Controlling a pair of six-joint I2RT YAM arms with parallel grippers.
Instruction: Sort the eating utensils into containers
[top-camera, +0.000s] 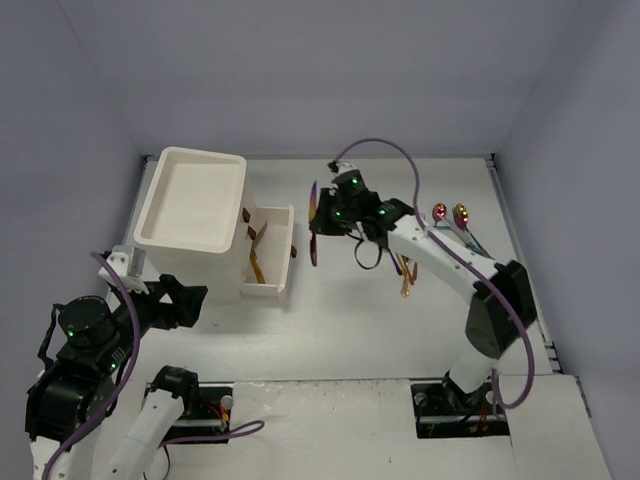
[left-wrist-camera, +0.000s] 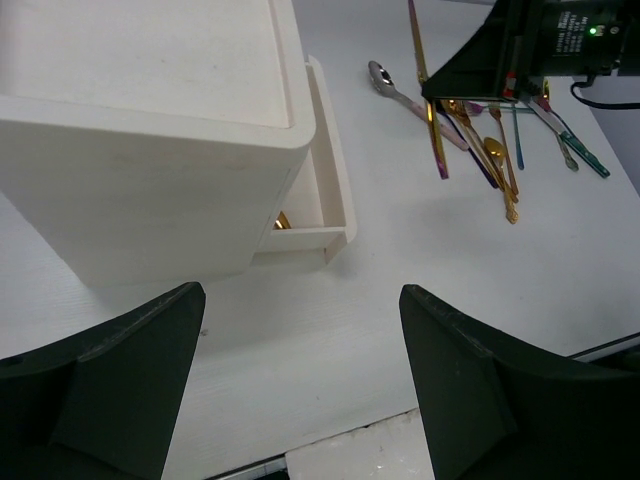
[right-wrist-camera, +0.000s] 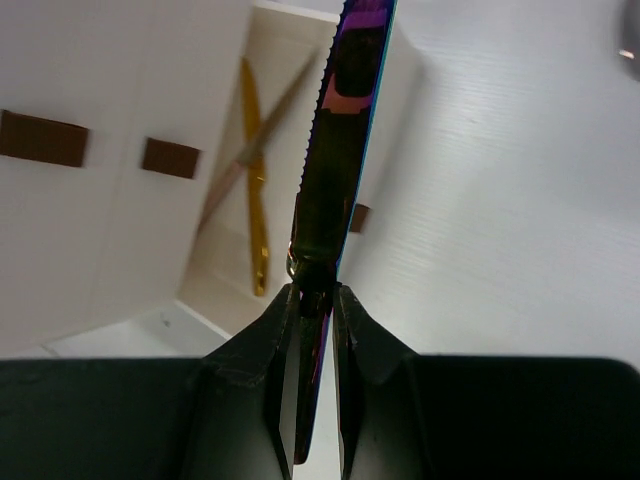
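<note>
My right gripper (top-camera: 325, 222) is shut on an iridescent rainbow knife (top-camera: 313, 228) and holds it above the table, just right of the open white drawer (top-camera: 285, 262). In the right wrist view the knife (right-wrist-camera: 342, 150) stands blade-up between the shut fingers (right-wrist-camera: 283, 330), in front of the drawer (right-wrist-camera: 398, 110). Two utensils, one of them gold, lie crossed in that drawer. Other utensils lie on the table to the right: gold ones (top-camera: 405, 275) and rainbow spoons (top-camera: 450, 213). My left gripper (left-wrist-camera: 300, 300) is open and empty, near the front of the white drawer unit (top-camera: 190, 200).
The drawer unit's shut drawers show brown handles (right-wrist-camera: 42, 138). The left wrist view shows a silver spoon (left-wrist-camera: 385, 82) and a cluster of several utensils (left-wrist-camera: 495, 150) right of the drawer. Grey walls enclose the table on three sides.
</note>
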